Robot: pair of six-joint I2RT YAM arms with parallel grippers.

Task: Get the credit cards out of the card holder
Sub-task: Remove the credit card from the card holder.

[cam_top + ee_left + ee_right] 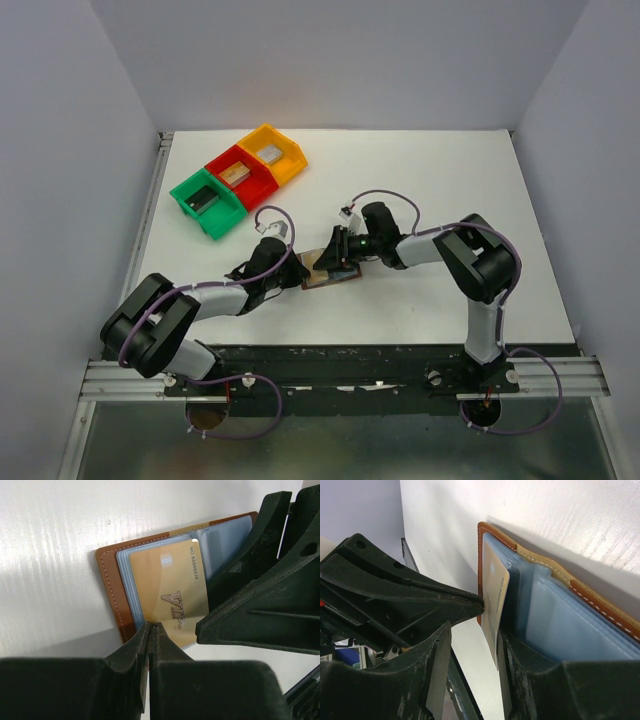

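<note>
A: Step?
B: First pull. Seeing holder (107, 580) lying open on table (450, 170), between both claws. Gold card (167, 587) on top, poking out past the blue sleeves (560, 625).
A: Claws?
B: Left claw (151, 627) pinched almost shut at holder's near edge. Reads as pinning it down, though hard to confirm the exact bite. Right claw (475, 632) about half open, straddling the gold card's edge: touching one finger, clear gap to the other. Not gripped yet.
A: Next?
B: Probably close right on the card, then draw it clear of the sleeves. Open left, then close it again to stop holder dragging along.
A: In the way?
B: Crowding, mostly. Left tip just beside the card, so little room to pull without bumping. Can't make out other cards inside the sleeves. Bins (238, 178) well apart, far left, no issue.
</note>
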